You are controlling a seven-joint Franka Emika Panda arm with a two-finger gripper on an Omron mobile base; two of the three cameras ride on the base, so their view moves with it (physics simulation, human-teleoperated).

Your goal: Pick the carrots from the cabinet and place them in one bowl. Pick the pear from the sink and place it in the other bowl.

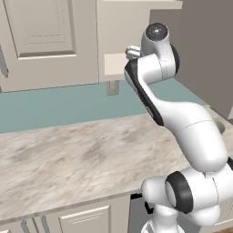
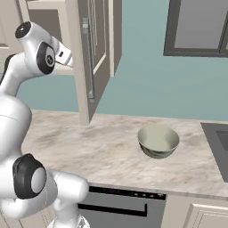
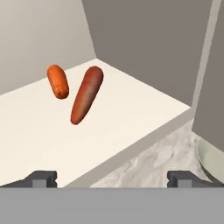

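While apart, 2 carrots (image 3: 81,94) beyond open end effector (image 3: 111,178).

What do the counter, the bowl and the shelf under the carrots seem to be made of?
Counter: looks like polished stone, perhaps marble, from its grey-beige veining.
Bowl: likely glazed ceramic, with a smooth pale cream inside and a mottled grey-green outside.
Shelf: probably painted wood or laminate, a flat matte cream surface without grain.
Carrots: matte orange-red skin.

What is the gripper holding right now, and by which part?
Nothing. The gripper is open and empty, its fingertips wide apart short of the shelf; both carrots lie untouched on it.
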